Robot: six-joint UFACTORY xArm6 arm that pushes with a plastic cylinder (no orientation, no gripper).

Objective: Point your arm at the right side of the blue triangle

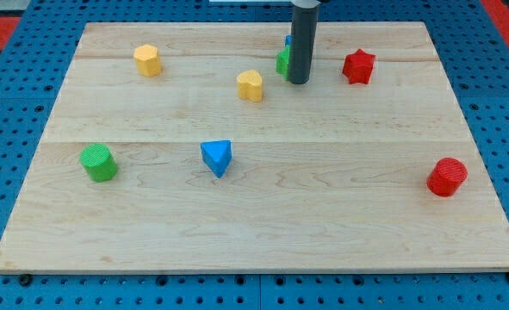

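Green plastic cylinder (98,163) lower left on the wooden desk (254,232). Blue plastic triangle (217,158) left of centre. My tip (299,82) upper centre, well apart, touching a green block (282,62). No jaws fitted.

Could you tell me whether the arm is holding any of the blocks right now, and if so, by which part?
Nothing is held. My tip rests near the view's top, far from the blue triangle.
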